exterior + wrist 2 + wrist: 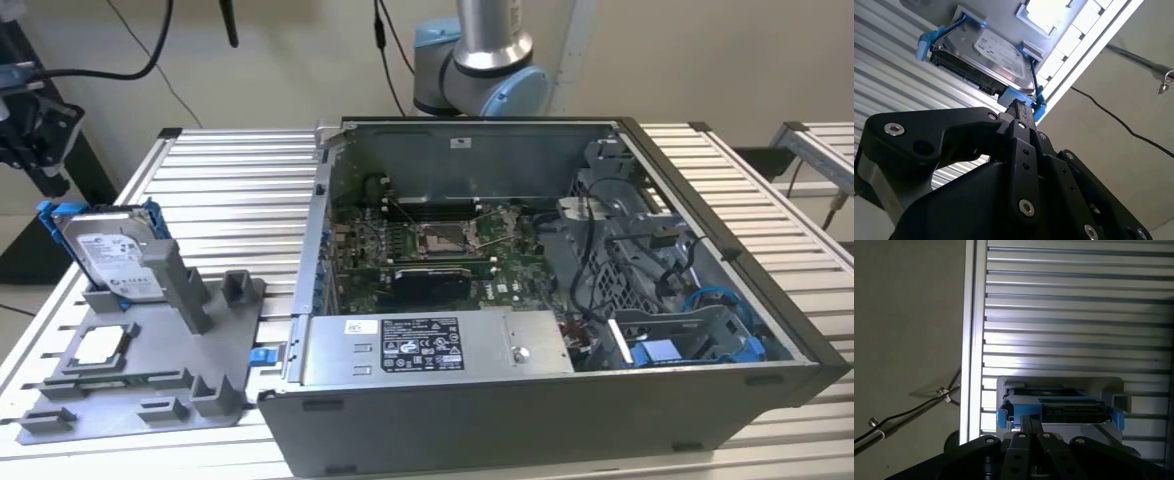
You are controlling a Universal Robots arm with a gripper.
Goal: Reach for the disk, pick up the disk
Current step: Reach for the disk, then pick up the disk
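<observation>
One black gripper sat closest in the second wrist view. Its two fingers looked pressed together, with no gap between them. Their tips were above the blue bracket, clear of it.

Just past the tips was one disk, silver-grey with a white label and the blue bracket around it. In the exterior view it stood on its edge in one grey holder, at the exterior view's left side of the table. One small square chip lay flat on the same holder, near the disk but apart from it.

Farther over, in the middle of the table, sat one open computer case – its green board and wires showed inside. Behind the case rose the one robot arm.
</observation>
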